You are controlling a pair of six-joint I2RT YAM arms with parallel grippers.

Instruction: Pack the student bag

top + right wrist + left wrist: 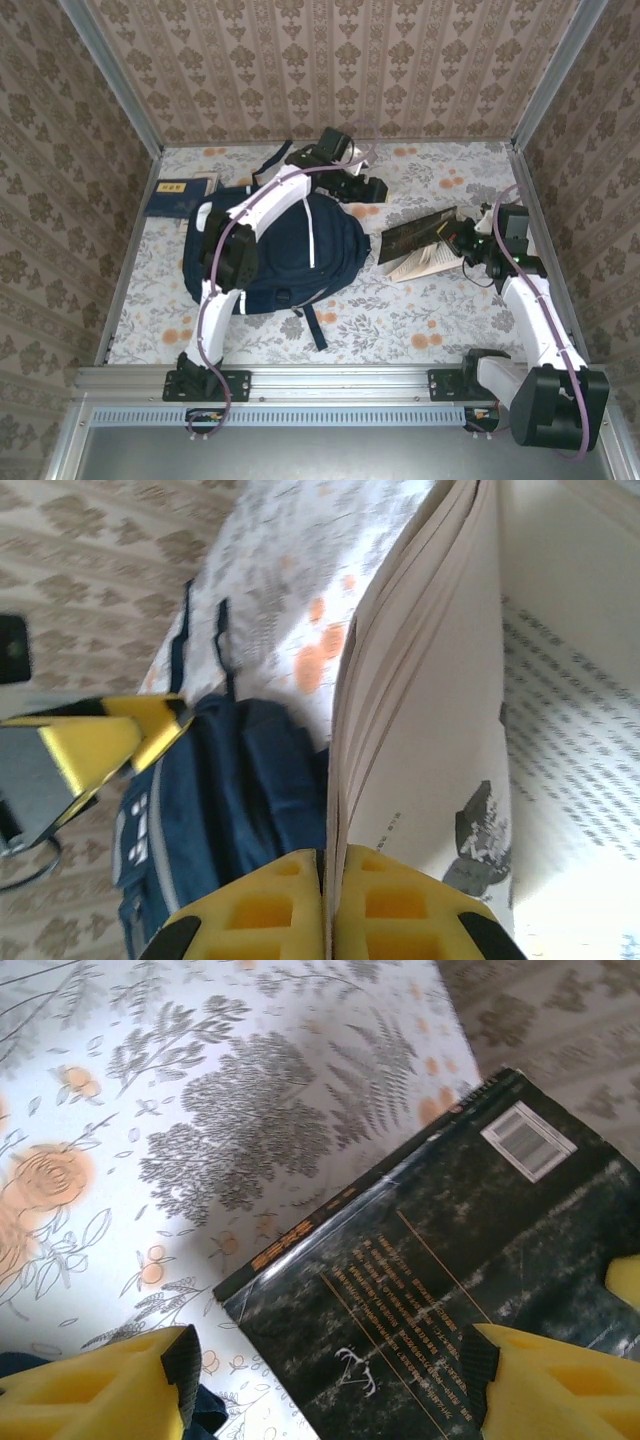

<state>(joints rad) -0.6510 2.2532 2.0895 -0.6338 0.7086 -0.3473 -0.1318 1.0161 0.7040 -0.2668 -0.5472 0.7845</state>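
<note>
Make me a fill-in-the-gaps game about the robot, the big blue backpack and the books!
1. The right hand is shut on the ___ of the open dark-covered paper book.
2. The left hand, near that book's dark cover, has its yellow fingers ___.
3. In the top view, the flat navy-blue book with a yellow label lies on the ___ side of the large navy-blue fabric backpack.
Missing words: pages; open; left.
</note>
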